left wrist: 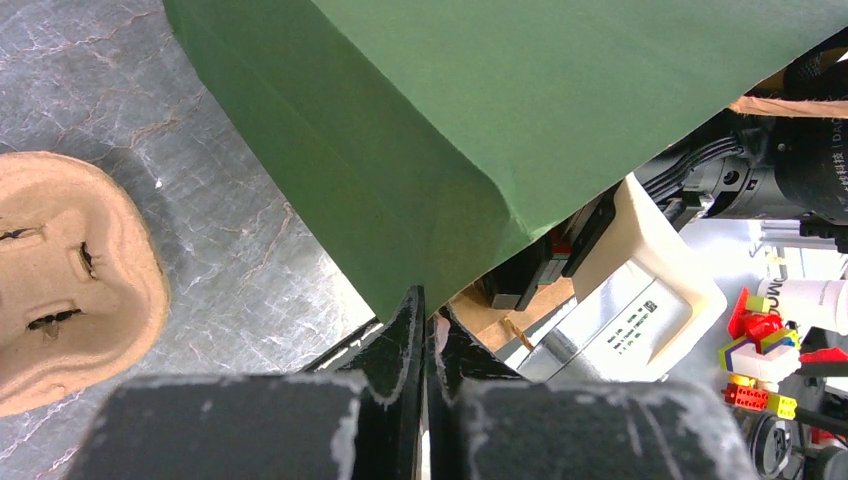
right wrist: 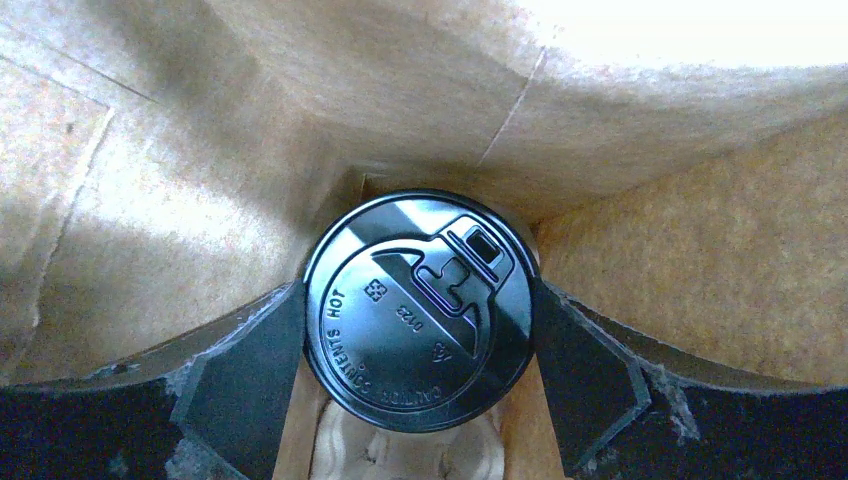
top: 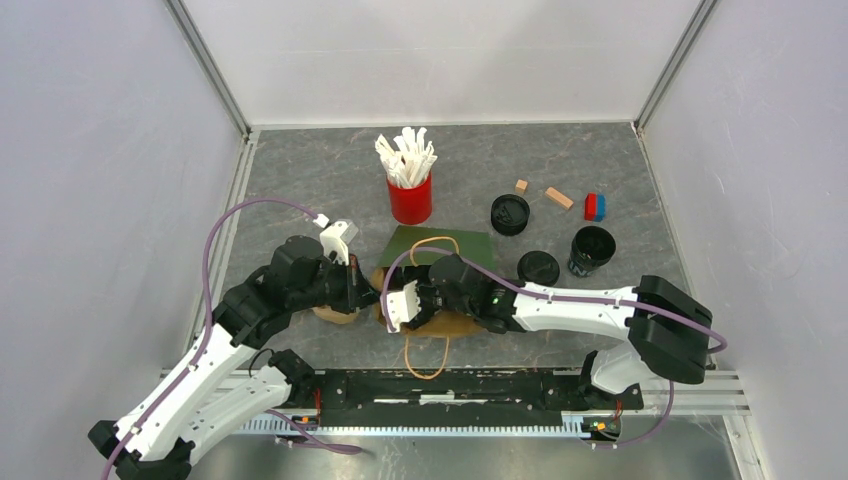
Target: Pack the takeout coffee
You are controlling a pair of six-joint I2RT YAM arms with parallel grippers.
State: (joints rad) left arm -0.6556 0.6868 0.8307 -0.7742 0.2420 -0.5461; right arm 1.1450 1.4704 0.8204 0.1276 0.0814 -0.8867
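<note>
The takeout coffee (right wrist: 418, 310), a black cup under a flat black lid, sits deep inside the bag's brown interior (right wrist: 200, 150). My right gripper (right wrist: 418, 300) is shut on it, one finger pressed to each side of the lid. A pale pulp carrier (right wrist: 400, 450) shows just under the cup. From above the cup is hidden; my right wrist (top: 470, 290) reaches into the green paper bag (top: 440, 245). My left gripper (left wrist: 428, 305) is shut on the bag's green edge (left wrist: 500, 100), left of the bag's mouth (top: 368, 292).
A second pulp carrier (top: 335, 315) lies left of the bag. Behind stands a red cup of white sticks (top: 410, 190). To the right are two loose black lids (top: 510, 213) (top: 538, 267), an open black cup (top: 592, 250), wooden blocks (top: 558, 198) and a red-blue block (top: 595, 207).
</note>
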